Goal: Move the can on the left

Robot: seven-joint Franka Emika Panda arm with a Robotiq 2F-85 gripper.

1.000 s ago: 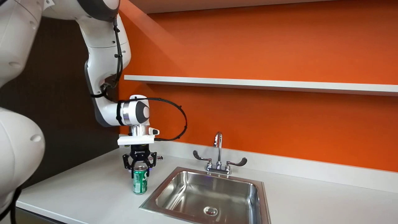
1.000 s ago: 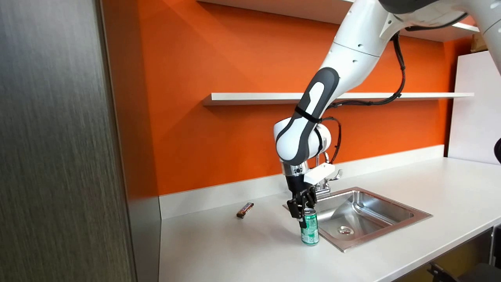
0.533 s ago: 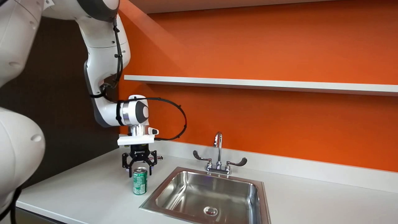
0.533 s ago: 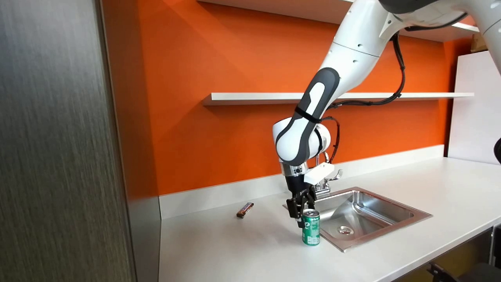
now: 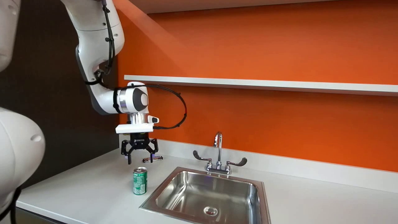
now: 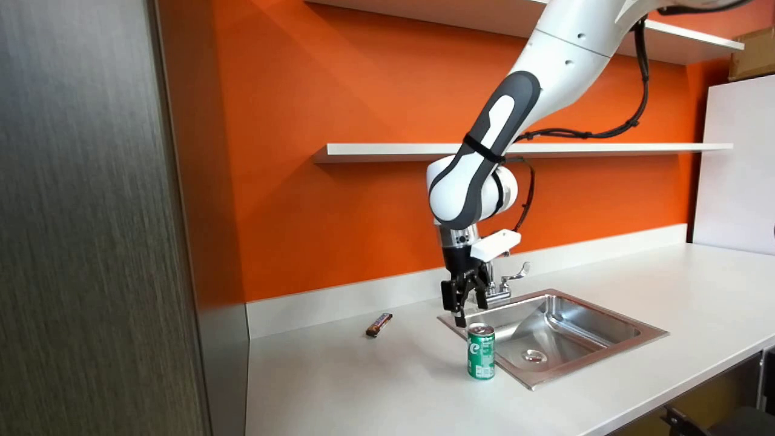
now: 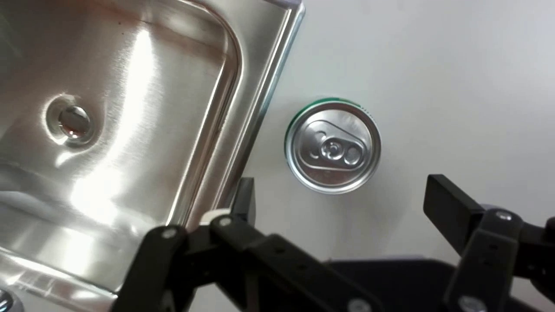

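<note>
The green can [image 5: 140, 183] stands upright on the counter by the corner of the sink, seen in both exterior views. From above, in the wrist view, its silvery lid [image 7: 333, 145] with the pull tab faces the camera. My gripper [image 5: 140, 162] hangs over the can, fingers pointing down, and is clear of its top. Its jaws are wide apart with nothing held between them. In the wrist view the two black fingers [image 7: 453, 212] lie on either side, lower in the picture than the lid.
A steel sink [image 5: 261, 202] is set into the counter beside the can, with a faucet [image 5: 219, 152] behind it. A small wrapped bar [image 6: 379, 325] lies near the back wall. A dark panel [image 6: 200, 303] bounds one side, and a white shelf [image 5: 248, 83] runs above.
My gripper has opened, let go of the can and risen straight up off it. Upright on the counter, the can has stayed almost in place, turned slightly.
</note>
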